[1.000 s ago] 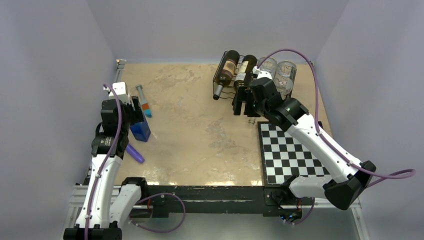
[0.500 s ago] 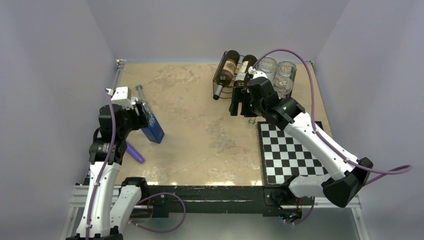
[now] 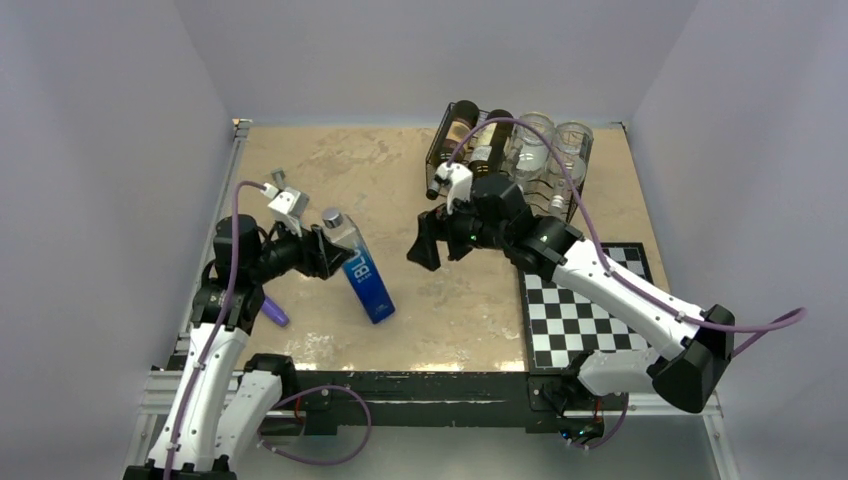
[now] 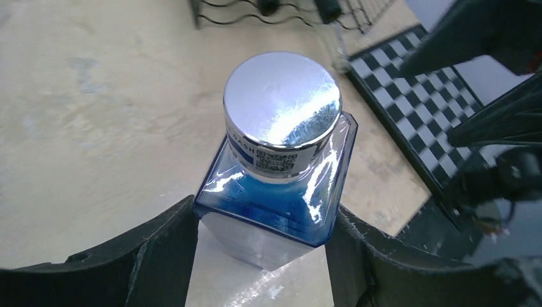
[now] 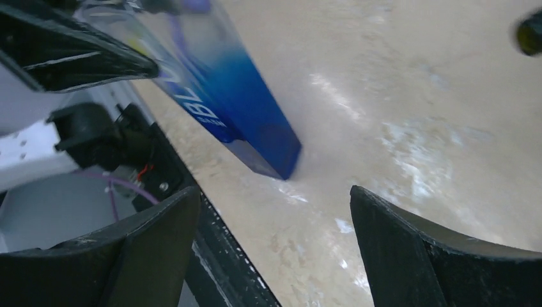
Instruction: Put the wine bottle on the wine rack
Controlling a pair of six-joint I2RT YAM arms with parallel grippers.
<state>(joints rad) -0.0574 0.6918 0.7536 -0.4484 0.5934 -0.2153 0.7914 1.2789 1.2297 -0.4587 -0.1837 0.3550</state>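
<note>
My left gripper [image 3: 335,248] is shut on the upper body of a blue square bottle [image 3: 364,278] with a silver cap [image 4: 281,102]. In the left wrist view both fingers [image 4: 160,256] press its shoulders [image 4: 275,211]. The bottle leans, cap to the upper left and base low over the table; contact with the table cannot be told. The black wire wine rack [image 3: 436,160] stands at the back, with two dark wine bottles [image 3: 458,135] and clear glass bottles [image 3: 536,142] lying in it. My right gripper [image 3: 428,246] hangs open and empty at table centre, facing the blue bottle [image 5: 236,109].
A black-and-white chessboard [image 3: 580,310] lies at the front right under the right arm. A purple object [image 3: 272,311] lies near the left arm's base. The rack's front wires [image 4: 287,13] show at the top of the left wrist view.
My left arm has swung right and carried the blue bottle toward the centre, tilting it. My right gripper has drawn back from the rack and turned toward the bottle.
</note>
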